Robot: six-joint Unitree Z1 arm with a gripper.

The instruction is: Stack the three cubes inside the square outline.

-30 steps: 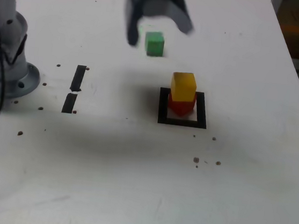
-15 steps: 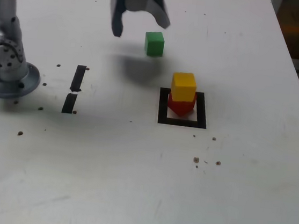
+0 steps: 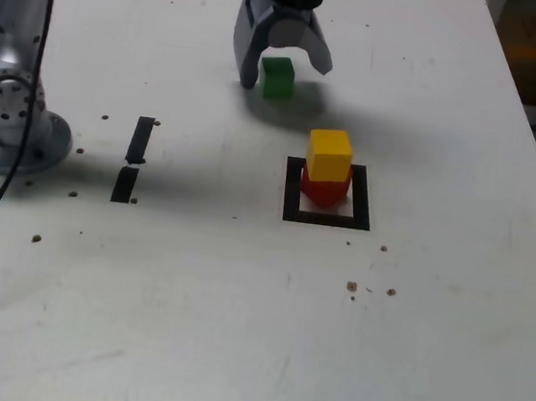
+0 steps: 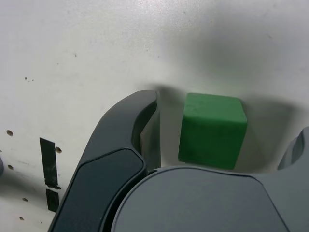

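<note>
Exterior and wrist views of a white table (image 3: 234, 332). The tool (image 3: 282, 62) stands with its jaws spread wide, one on each side of the green cube (image 3: 278, 77), which rests on the table at the far side; in the wrist view a gap shows between the cube (image 4: 212, 130) and the near finger (image 4: 140, 125), so nothing is gripped. Nearer and toward the exterior view's right, the yellow cube (image 3: 329, 155) sits on the red cube (image 3: 325, 187) inside the square outline (image 3: 293, 192). Two short black tape strips (image 3: 134, 156) lie well to the exterior view's left, near the arm's base (image 3: 10, 123).
</note>
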